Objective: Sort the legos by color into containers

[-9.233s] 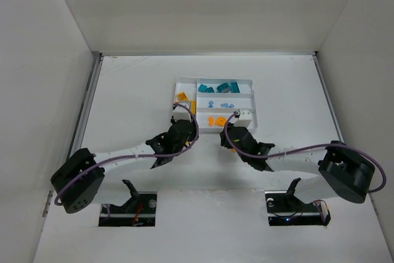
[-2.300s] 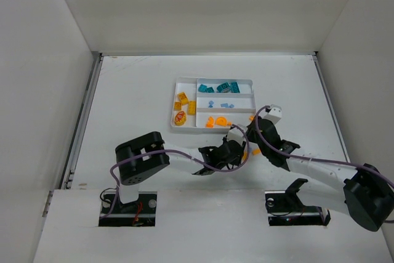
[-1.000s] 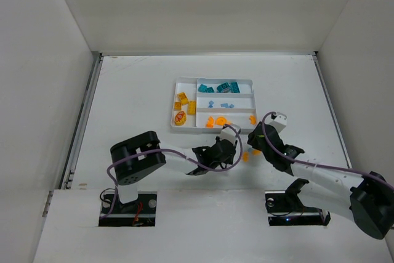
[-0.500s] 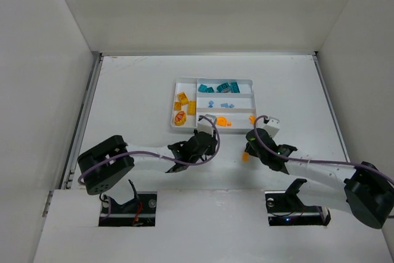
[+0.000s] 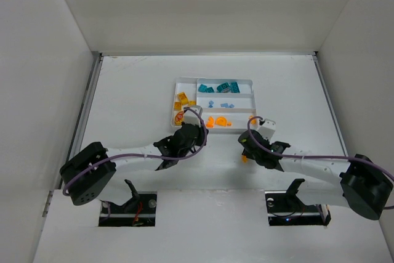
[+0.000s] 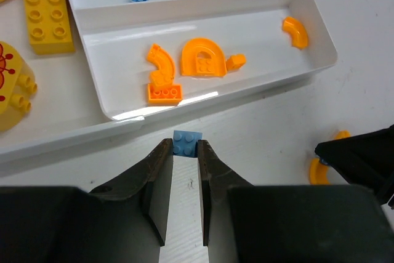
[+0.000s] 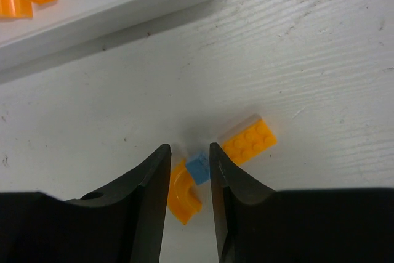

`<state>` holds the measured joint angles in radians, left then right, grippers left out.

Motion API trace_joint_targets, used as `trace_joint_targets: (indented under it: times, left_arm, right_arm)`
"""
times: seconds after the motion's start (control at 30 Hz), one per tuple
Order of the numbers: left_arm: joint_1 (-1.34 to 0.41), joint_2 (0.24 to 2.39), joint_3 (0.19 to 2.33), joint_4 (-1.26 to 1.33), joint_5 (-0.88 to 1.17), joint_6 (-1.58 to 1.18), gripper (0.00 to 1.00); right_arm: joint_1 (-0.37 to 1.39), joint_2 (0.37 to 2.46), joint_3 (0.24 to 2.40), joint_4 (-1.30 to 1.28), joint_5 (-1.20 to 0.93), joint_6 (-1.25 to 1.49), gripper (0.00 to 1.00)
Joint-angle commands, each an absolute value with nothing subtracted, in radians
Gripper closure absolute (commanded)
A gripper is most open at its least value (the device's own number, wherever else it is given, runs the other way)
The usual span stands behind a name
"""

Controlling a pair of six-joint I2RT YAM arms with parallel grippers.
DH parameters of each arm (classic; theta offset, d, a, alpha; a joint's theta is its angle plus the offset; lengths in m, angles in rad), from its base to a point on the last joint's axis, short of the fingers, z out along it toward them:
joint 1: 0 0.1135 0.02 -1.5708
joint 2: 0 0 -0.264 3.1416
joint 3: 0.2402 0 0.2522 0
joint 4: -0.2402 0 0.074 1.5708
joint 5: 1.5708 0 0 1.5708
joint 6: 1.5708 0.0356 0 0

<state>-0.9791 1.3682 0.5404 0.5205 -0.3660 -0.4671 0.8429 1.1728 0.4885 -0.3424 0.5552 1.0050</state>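
The white tray (image 5: pixel 214 79) holds teal legos (image 5: pixel 218 87), light blue ones (image 5: pixel 226 105), orange ones (image 5: pixel 215 121) and yellow ones (image 5: pixel 183 98) in separate sections. My left gripper (image 5: pixel 196 129) is shut on a small light blue lego (image 6: pixel 186 141) just outside the tray's near wall (image 6: pixel 320 41). My right gripper (image 5: pixel 246 151) is narrowly open on the table. Its jaws straddle a tiny light blue lego (image 7: pixel 198 168) and part of an orange curved lego (image 7: pixel 184 192). A yellow-orange brick (image 7: pixel 249 140) lies just right of the fingers.
The tray's corner (image 7: pixel 123 4) lies a short way beyond the right gripper. In the left wrist view the right arm's dark body (image 6: pixel 363 158) sits close on the right, beside the orange curved piece (image 6: pixel 317 170). White walls enclose the table.
My left gripper has swung left and back to the tray's near wall with the blue lego in it. My right gripper has shifted left over the loose legos.
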Motion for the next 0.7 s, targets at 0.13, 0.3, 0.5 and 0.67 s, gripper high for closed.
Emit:
trace_joint_targets:
  times: [0.13, 0.3, 0.5, 0.67]
  left_arm:
    - [-0.955, 1.322, 0.557, 0.561, -0.344, -0.457, 0.89]
    - [-0.949, 1.328, 0.569, 0.572, -0.342, -0.460, 0.89]
    - [-0.946, 1.350, 0.581, 0.589, -0.339, -0.462, 0.89]
    - [-0.940, 1.368, 0.587, 0.600, -0.339, -0.466, 0.89]
  right_arm:
    - [0.874, 1.201, 0.555, -0.429, 0.591, 1.040, 0.62]
    - [0.903, 1.235, 0.568, -0.446, 0.583, 1.060, 0.64]
    - [0.907, 1.252, 0.569, -0.436, 0.580, 1.066, 0.73]
    - [0.912, 1.247, 0.572, -0.420, 0.603, 1.068, 0.78]
